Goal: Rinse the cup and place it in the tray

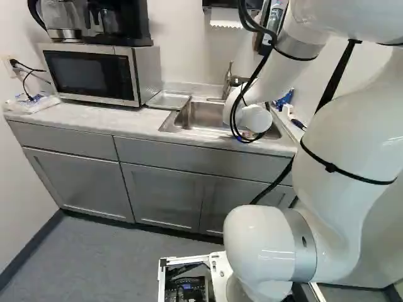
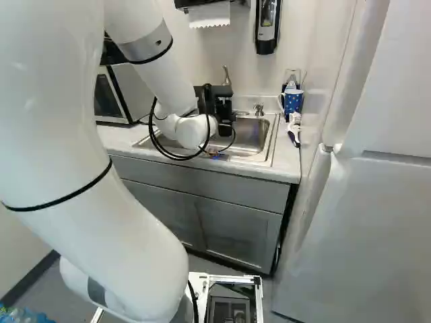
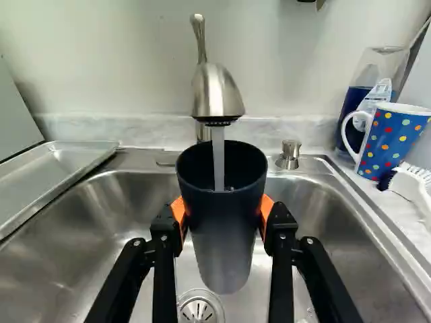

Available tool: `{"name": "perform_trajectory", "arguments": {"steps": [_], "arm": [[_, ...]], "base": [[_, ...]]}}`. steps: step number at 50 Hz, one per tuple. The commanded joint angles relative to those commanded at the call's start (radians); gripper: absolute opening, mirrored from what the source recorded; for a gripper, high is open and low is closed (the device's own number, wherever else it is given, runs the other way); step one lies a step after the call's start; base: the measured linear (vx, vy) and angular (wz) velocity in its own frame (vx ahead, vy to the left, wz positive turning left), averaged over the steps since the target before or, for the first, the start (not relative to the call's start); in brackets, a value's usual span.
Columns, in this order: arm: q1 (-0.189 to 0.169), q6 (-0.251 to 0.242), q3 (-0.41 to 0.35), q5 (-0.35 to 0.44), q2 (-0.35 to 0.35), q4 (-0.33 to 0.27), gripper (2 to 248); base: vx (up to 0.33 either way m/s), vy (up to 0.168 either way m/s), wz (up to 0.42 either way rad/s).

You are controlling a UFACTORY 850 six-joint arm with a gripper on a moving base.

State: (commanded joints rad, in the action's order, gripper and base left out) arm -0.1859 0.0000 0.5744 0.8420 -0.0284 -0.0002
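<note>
Rinse step in hand: cup (image 3: 223, 235) under running faucet (image 3: 215, 94).
Wrist view: the gripper (image 3: 222, 211) pinches the cup from both sides, mouth up, above the sink (image 3: 60, 242); the water stream (image 3: 219, 165) enters the mouth. Left base view: the tray (image 3: 60, 165) lies between the microwave (image 1: 93, 74) and the sink basin. Right base view: the arm (image 2: 161, 81) reaches over the sink; the cup is not discernible. Next, as judged: tip out the water, then transfer the cup to the tray.
</note>
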Motion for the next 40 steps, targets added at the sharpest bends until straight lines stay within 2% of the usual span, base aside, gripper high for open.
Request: {"name": "perform_trajectory", "arguments": {"steps": [40], "arm": [[0.000,0.000,0.000,0.000,0.000,0.000,123]], "base": [[0.000,0.000,0.000]]}}
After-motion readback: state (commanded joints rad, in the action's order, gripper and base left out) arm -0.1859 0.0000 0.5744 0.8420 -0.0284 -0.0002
